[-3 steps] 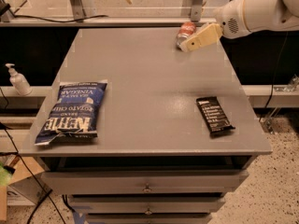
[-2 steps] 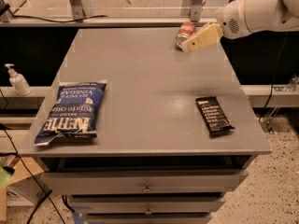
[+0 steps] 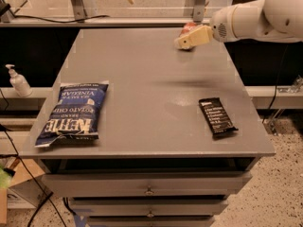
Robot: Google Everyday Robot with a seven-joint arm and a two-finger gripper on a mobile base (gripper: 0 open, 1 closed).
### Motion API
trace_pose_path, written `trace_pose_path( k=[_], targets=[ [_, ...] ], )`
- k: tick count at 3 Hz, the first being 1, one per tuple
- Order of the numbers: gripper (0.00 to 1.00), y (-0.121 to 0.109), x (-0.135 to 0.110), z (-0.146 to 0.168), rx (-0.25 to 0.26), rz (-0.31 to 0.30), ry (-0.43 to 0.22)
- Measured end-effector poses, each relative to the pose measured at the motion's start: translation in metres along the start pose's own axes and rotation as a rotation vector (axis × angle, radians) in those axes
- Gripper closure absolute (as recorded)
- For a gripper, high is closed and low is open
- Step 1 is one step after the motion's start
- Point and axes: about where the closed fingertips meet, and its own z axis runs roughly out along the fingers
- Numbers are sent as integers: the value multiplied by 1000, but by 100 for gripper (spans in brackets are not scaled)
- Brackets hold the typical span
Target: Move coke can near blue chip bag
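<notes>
Lighting: even, overhead, moderately bright. Table point(image 3: 142, 56): faint pale sheen right of centre, with a soft shadow band just above it. Gripper point(image 3: 191, 38): upper right, brightly lit. Dark recesses at both sides.

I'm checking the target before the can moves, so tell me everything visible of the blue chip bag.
The blue chip bag is a flat, crinkly dark-blue packet with white Kettle lettering, lying face up near the table's front left edge, text upside down to the camera. Nothing touches it but the tabletop. The gripper is at the far right corner, well away.
</notes>
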Motion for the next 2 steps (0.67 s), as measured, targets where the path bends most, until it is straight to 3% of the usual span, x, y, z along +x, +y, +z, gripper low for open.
trace_pose_path(
  k=[2],
  targets=[
    [0, -46, 21, 50, 141, 148, -51]
  ],
)
